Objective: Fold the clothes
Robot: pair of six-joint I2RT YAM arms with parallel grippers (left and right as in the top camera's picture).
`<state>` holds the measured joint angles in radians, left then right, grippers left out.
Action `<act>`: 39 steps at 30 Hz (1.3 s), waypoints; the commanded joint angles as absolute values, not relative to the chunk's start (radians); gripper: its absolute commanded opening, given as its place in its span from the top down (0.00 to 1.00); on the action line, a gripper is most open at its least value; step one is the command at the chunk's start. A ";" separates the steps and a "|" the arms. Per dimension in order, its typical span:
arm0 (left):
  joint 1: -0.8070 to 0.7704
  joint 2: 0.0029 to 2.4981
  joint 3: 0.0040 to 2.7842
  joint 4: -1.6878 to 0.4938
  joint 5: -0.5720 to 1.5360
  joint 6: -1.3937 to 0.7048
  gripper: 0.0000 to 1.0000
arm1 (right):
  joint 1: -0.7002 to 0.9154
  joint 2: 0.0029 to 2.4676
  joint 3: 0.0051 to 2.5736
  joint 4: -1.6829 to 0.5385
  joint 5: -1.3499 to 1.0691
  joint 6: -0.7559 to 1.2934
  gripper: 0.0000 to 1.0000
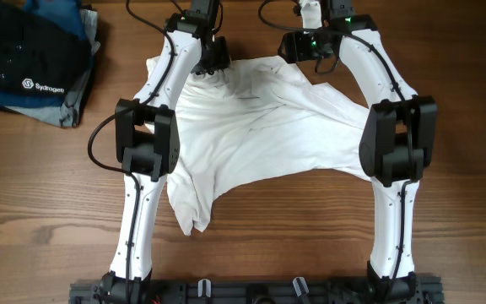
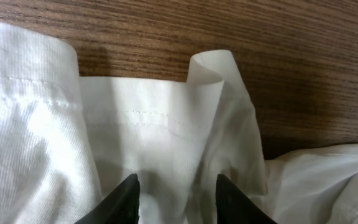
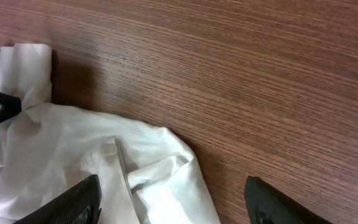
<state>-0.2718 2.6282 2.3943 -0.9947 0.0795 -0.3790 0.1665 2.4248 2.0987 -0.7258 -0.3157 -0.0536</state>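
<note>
Brown wood-grain worktop [image 1: 40, 186] fills every view. At centre frame in the overhead view lie the clothes [image 1: 260, 135]: one large white garment of thin, creased cloth, spread crookedly between the two arms, with a long tail [image 1: 188, 203] trailing toward the lower left. A dark folded stack [image 1: 32, 72] sits well apart in the upper left corner.

The left arm [image 1: 146, 143] reaches to the garment's upper left edge, the right arm [image 1: 399, 139] to its upper right. The left fingers [image 2: 126, 199] stand partway apart astride a ridge of cloth just behind the stitched hem [image 2: 135, 115]; whether they pinch it or only straddle it I cannot tell. The right fingers [image 3: 73, 199] are spread wide and grasp nothing. Bare wood lies ahead of them, and a rumpled corner [image 3: 166, 162] of the garment sits at the lower left of that wrist view.

The step in hand looks like taking the top edge at two points before a fold. To do it well, the right fingers should shift toward that corner, come down over the edge itself rather than the loose cloth behind it, and close on a single layer. Both holds ought to match in height, so the edge lifts level and taut. A one-sided pull would likely drag the thin cloth into more wrinkles.
</note>
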 commanded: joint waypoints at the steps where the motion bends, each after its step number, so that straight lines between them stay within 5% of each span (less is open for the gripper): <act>1: -0.263 2.637 2.402 -0.996 0.088 -0.373 0.60 | 0.162 2.460 2.113 -0.742 -0.315 -0.063 0.23; 15: -0.263 2.637 2.402 -0.997 0.088 -0.374 0.61 | 0.162 2.532 2.113 -0.796 -0.352 -0.064 0.41; 18: -0.263 2.637 2.402 -0.997 0.089 -0.374 0.64 | 0.163 2.532 2.114 -0.781 -0.358 -0.064 0.73; 20: -0.263 2.637 2.402 -0.997 0.088 -0.374 0.77 | 0.162 2.532 2.117 -0.783 -0.361 -0.063 0.94; 22: -0.263 2.637 2.402 -1.000 0.088 -0.374 0.96 | 0.160 2.532 2.117 -0.788 -0.361 -0.065 0.95; 39: -0.263 2.637 2.402 -1.000 0.046 -0.374 0.96 | 0.075 2.281 2.126 -0.742 -0.251 -0.105 0.95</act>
<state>-0.2718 2.6282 2.3943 -0.9958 0.0715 -0.3786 0.1078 2.4248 2.1036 -0.7605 -0.2790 -0.0849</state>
